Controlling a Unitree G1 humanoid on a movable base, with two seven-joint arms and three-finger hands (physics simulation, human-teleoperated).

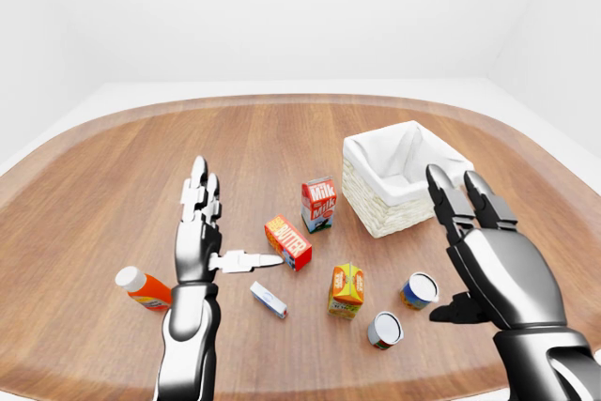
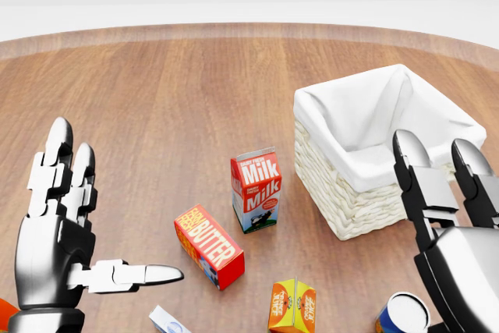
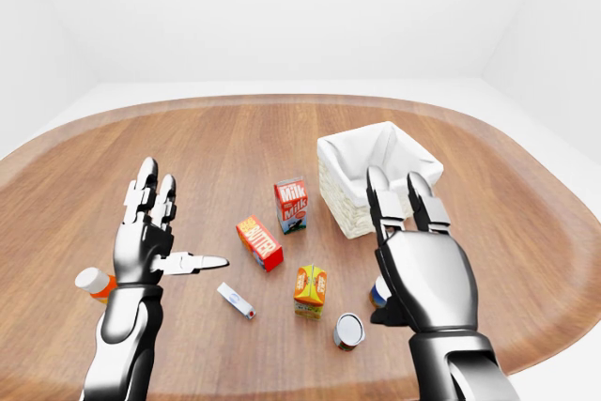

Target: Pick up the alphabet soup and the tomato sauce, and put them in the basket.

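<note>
So: round brown wooden bench (image 1: 282, 129) carries a white-lined wicker basket (image 1: 399, 176), empty. Right hand (image 1: 498, 265) and left hand (image 1: 199, 241) hover, fingers spread open. Blue-labelled alphabet soup can (image 1: 419, 290) lies at the basket's 6 o'clock; red-labelled tomato sauce can (image 1: 384, 330) at its 7.

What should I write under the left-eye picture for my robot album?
Two open robot hands, left hand and right hand, hover above groceries beside a lined basket on a wooden table.

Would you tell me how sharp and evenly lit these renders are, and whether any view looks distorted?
Head view: sharp, evenly lit, with only faint shadows by the milk and basket. Left-eye view: sharp, and the table edge bows only because the table is rounded. Right-eye view: same curvature; soft highlights on the right hand.
</note>
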